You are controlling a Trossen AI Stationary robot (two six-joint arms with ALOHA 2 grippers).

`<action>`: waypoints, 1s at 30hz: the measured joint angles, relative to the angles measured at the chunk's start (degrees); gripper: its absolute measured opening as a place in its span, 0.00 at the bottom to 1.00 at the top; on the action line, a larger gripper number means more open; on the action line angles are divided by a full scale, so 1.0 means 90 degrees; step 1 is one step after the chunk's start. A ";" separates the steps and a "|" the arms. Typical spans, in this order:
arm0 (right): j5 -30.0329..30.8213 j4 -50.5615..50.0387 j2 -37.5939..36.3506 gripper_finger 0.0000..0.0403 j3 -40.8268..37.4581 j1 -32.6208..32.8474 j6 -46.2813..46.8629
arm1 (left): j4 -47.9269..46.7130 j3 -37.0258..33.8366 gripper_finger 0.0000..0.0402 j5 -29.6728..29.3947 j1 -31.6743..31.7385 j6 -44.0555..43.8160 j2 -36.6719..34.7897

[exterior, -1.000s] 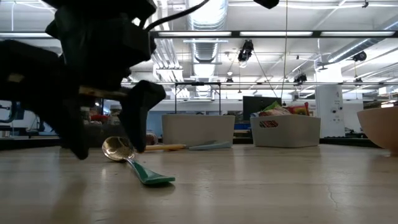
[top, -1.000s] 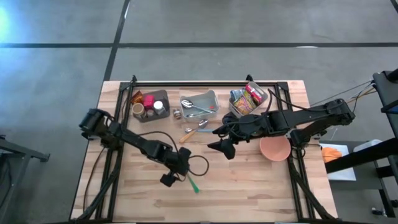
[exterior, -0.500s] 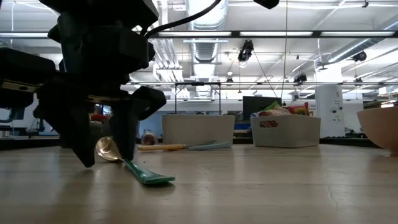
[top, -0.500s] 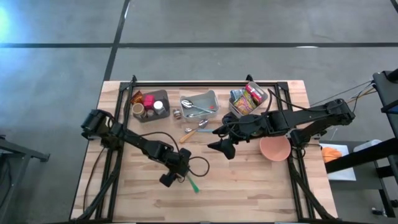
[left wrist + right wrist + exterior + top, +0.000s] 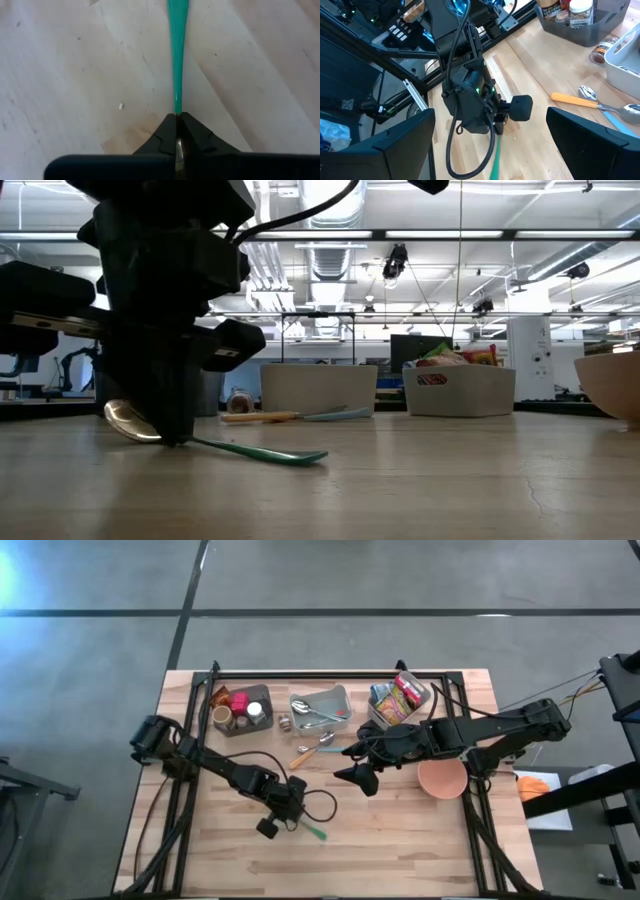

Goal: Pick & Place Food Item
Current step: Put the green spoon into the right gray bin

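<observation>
A spoon with a green handle (image 5: 316, 832) and a metal bowl (image 5: 126, 423) lies on the wooden table (image 5: 400, 840) near its middle front. My left gripper (image 5: 287, 818) is down at the table and shut on it. My right gripper (image 5: 354, 777) hangs open above the table's middle, with nothing between its fingers. Food packets (image 5: 404, 694) stand in a white bin (image 5: 380, 712) at the far right, touched by no gripper. My left gripper pinches the spoon between its two fingers at the thin neck (image 5: 176, 109), where the green handle meets the bowl. The fingers slant steeply down from the table's left side and point along the handle. The bowl sticks out behind the fingertips (image 5: 176, 432), and the handle's free end (image 5: 312, 457) rests on the table.
A pink bowl (image 5: 441, 778) sits at the right edge. Along the far side stand a dark bin of jars (image 5: 242, 708) and a grey tray of cutlery (image 5: 322, 707). Loose utensils (image 5: 308, 751), one with an orange handle, lie before the tray. Bare wood lies toward the near edge.
My left gripper has shut on the spoon's neck without shifting its place. As the fingers came together, the spoon turned about on the table: its bowl swung toward the left and its green handle now points more toward the table's right edge.
</observation>
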 joint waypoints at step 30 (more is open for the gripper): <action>0.0027 0.0038 0.0077 0.94 0.0005 0.0423 -0.3774 | 0.0179 0.0039 0.00 0.2845 0.2232 -0.6326 -0.2402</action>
